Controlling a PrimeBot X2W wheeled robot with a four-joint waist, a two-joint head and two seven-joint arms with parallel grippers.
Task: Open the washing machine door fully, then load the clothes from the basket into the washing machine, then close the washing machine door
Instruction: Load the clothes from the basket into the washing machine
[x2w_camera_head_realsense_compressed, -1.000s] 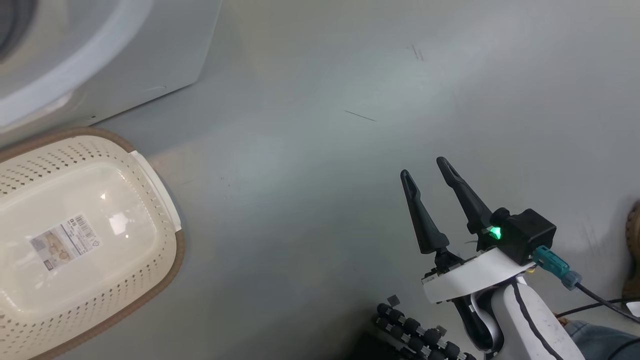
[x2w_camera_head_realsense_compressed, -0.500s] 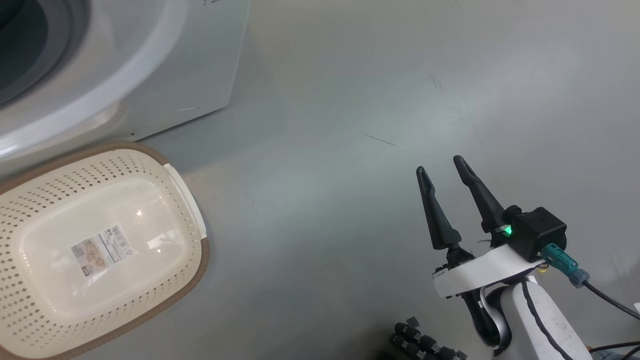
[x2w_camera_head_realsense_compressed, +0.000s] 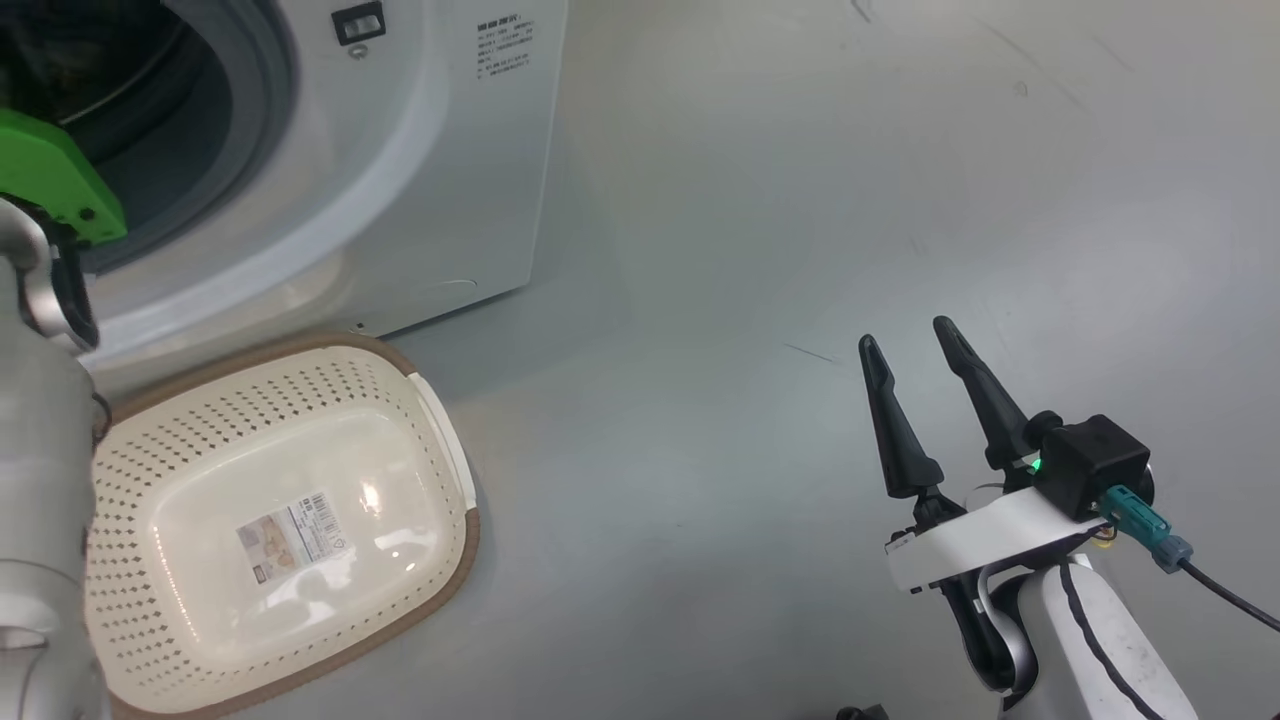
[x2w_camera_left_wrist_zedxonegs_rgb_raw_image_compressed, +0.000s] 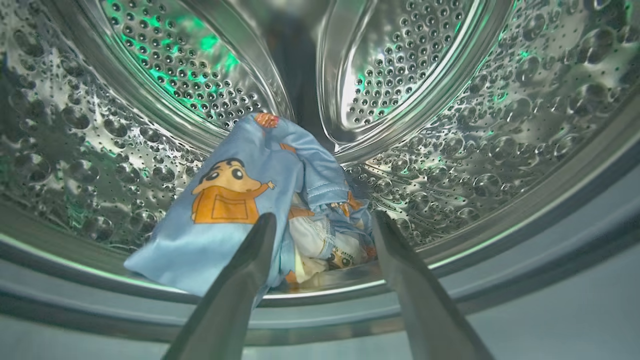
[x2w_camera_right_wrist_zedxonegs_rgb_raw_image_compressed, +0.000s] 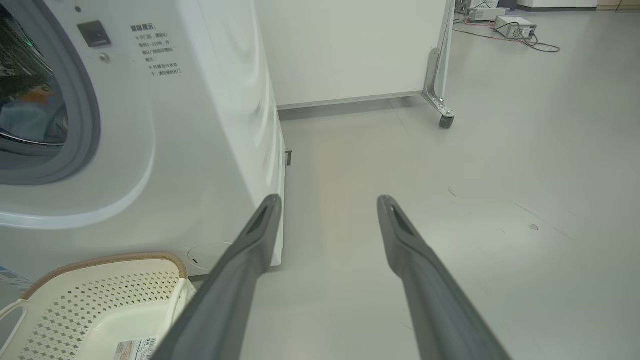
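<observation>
Loading looks finished: light-blue cartoon-print clothes (x2w_camera_left_wrist_zedxonegs_rgb_raw_image_compressed: 225, 200) in perforated steel drum (x2w_camera_left_wrist_zedxonegs_rgb_raw_image_compressed: 450, 150), cream perforated basket (x2w_camera_head_realsense_compressed: 300, 385) empty. Left gripper (x2w_camera_left_wrist_zedxonegs_rgb_raw_image_compressed: 322, 216) jaws wide, empty; right gripper (x2w_camera_head_realsense_compressed: 906, 335) likewise. Next: withdraw, shut door.

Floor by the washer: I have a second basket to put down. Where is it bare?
Bare floor runs from the basket to the right gripper and past the side of the washing machine. Crowded: basket close before the machine, left forearm beside it.
</observation>
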